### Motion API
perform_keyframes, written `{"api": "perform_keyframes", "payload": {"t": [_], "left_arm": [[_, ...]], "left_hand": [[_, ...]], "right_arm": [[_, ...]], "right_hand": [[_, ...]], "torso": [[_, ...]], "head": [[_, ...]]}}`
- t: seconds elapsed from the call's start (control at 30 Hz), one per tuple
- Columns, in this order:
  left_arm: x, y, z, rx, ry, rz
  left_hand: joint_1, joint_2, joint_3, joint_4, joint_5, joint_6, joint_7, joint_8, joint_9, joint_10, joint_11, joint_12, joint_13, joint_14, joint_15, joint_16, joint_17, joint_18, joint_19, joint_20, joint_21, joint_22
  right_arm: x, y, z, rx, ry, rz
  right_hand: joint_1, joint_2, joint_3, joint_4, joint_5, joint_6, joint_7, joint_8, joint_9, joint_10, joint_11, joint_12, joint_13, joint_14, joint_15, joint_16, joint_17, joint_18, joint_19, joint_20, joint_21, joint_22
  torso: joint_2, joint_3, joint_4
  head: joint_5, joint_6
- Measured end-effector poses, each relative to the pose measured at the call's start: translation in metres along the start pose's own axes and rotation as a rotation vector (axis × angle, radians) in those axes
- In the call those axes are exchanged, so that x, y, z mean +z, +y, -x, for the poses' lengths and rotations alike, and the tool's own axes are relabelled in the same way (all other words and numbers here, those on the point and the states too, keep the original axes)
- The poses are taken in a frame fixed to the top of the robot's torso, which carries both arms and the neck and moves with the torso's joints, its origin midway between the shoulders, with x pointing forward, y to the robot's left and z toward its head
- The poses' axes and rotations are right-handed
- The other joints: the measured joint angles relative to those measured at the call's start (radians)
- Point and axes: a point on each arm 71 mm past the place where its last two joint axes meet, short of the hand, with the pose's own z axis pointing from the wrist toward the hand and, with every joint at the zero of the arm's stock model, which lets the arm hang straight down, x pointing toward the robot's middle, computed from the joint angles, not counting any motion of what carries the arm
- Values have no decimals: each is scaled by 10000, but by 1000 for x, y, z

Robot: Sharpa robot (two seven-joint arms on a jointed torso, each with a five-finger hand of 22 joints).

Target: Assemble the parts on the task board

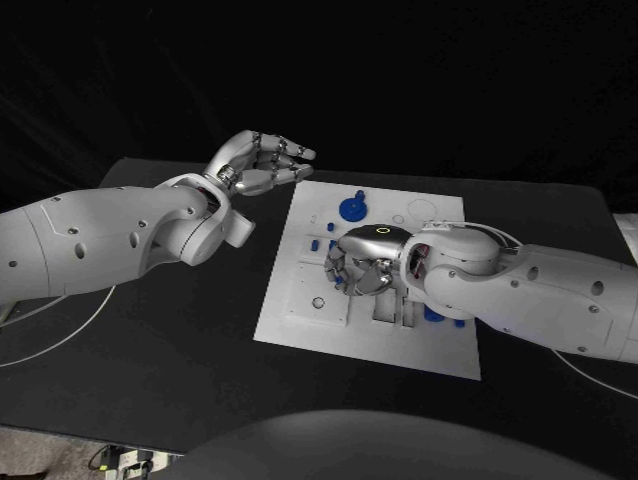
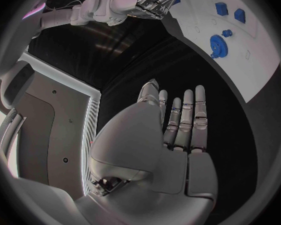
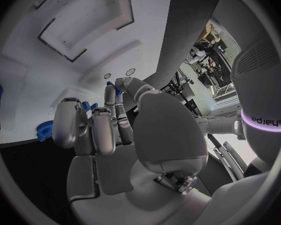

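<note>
The white task board [image 1: 378, 342] lies mid-table. My right hand [image 1: 360, 266] is over its middle, fingers curled down. In the right wrist view a small blue part [image 3: 113, 88] sits pinched between the thumb tip and a fingertip, well above the board [image 3: 84, 45]. A blue gear [image 1: 351, 208] stands near the board's far edge, beyond that hand, and appears again as the gear [image 3: 43, 131] beside the fingers. My left hand [image 1: 262, 161] hovers off the board's far left corner; its fingers [image 2: 185, 120] are stretched out and hold nothing.
Two blue blocks [image 2: 230, 11] and the gear [image 2: 218, 44] sit on the board [image 2: 253, 70]. Another blue piece [image 1: 435, 315] lies next to my right forearm. Recessed slots [image 1: 391, 310] mark the board's near half. Black table [image 1: 161, 350] surrounds the board.
</note>
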Motion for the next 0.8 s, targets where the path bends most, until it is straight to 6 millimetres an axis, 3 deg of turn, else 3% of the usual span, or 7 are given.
{"api": "perform_keyframes", "payload": {"t": [0.53, 0.8], "left_arm": [[-5, 9, -2, -28, 10, 212], [-5, 9, -2, -32, 10, 234]], "left_hand": [[41, 41, 0, 0, 0, 0, 0, 0, 8, 0, 0, 40, 0, 0, 0, 41, 0, 1, 0, 0, 0, 9], [41, 41, 0, 0, 0, 0, 0, 0, 7, 0, -1, 40, 1, 0, 0, 41, 1, 1, 0, 0, 0, 8]], "right_arm": [[-3, -3, -3, 429, -244, 62], [-10, -9, -4, 746, -816, 222]], "right_hand": [[1, -1, 43, -43, -2, 31, 32, -59, -7, 76, 6, -168, -134, -141, 1, -139, 8, -1, -179, -1, -173, -1], [1, -1, 70, -70, -20, 31, 31, -98, -8, 218, 2, -171, -176, -141, 1, -95, 7, -1, -179, 0, -82, 6]], "torso": [[-2, -4, 7], [-1, 0, 6]], "head": [[50, 0], [235, 0]]}}
